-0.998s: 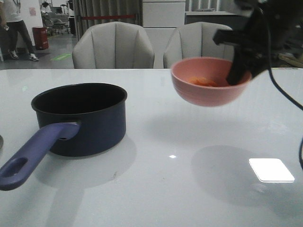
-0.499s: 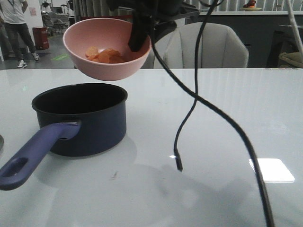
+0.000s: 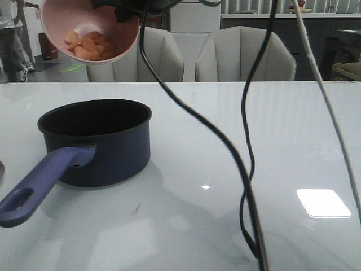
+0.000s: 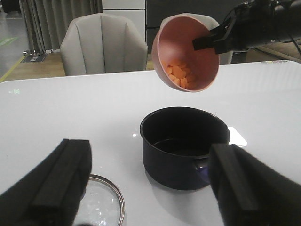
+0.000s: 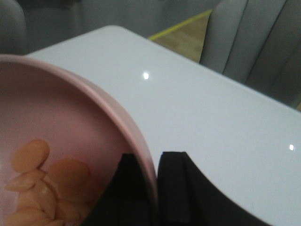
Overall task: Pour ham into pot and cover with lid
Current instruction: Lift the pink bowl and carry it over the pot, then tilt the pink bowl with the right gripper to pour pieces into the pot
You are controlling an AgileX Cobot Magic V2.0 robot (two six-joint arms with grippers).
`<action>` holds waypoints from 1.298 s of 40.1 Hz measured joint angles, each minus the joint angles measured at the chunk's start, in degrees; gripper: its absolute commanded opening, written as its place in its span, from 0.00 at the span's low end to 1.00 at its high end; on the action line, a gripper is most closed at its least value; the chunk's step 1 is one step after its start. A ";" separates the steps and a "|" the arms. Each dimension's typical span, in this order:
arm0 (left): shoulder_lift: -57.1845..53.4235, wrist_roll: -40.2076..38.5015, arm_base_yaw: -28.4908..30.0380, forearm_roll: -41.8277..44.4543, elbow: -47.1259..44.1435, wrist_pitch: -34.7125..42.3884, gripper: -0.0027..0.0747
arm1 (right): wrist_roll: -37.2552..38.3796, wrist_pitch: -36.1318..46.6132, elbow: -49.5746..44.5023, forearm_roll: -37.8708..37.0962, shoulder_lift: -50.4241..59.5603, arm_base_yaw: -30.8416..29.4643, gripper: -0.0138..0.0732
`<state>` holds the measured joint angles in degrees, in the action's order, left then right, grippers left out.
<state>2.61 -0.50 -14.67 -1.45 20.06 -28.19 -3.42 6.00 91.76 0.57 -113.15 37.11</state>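
Note:
My right gripper (image 3: 120, 11) is shut on the rim of the pink bowl (image 3: 90, 31), one finger inside and one outside (image 5: 153, 165). The bowl is held high and tilted, mouth towards the front camera. The ham (image 3: 86, 45), several thin orange slices, lies against its lower wall (image 4: 181, 77). The dark navy pot (image 3: 96, 141) stands on the table below the bowl, its black inside empty, its purple-blue handle (image 3: 39, 180) pointing to the front left. My left gripper (image 4: 148, 162) is open and empty, above the glass lid (image 4: 106, 207) beside the pot (image 4: 183, 141).
Black and grey cables (image 3: 248, 169) hang down across the middle and right of the front view. Two grey chairs (image 3: 135, 56) stand behind the white table (image 3: 254, 124). A bright light patch (image 3: 322, 202) lies on the table at the right.
The right gripper has carried the pink bowl from right of the pot to the left and upward, over the pot. The bowl is now tilted more. The pot has not moved.

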 measured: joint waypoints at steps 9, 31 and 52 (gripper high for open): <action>0.00 0.00 0.00 0.00 0.00 0.00 0.75 | -8.25 30.92 -11.40 -0.89 -0.88 0.00 0.32; 0.00 0.00 0.00 0.00 0.00 0.00 0.75 | -40.93 46.72 -13.11 2.20 -5.87 5.37 0.32; 0.00 0.00 0.00 0.00 0.00 0.00 0.75 | -35.11 41.09 -12.54 20.93 -5.38 6.32 0.32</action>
<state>2.61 -0.50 -14.67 -1.45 20.06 -28.19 -38.53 47.09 79.22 21.50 -118.53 43.43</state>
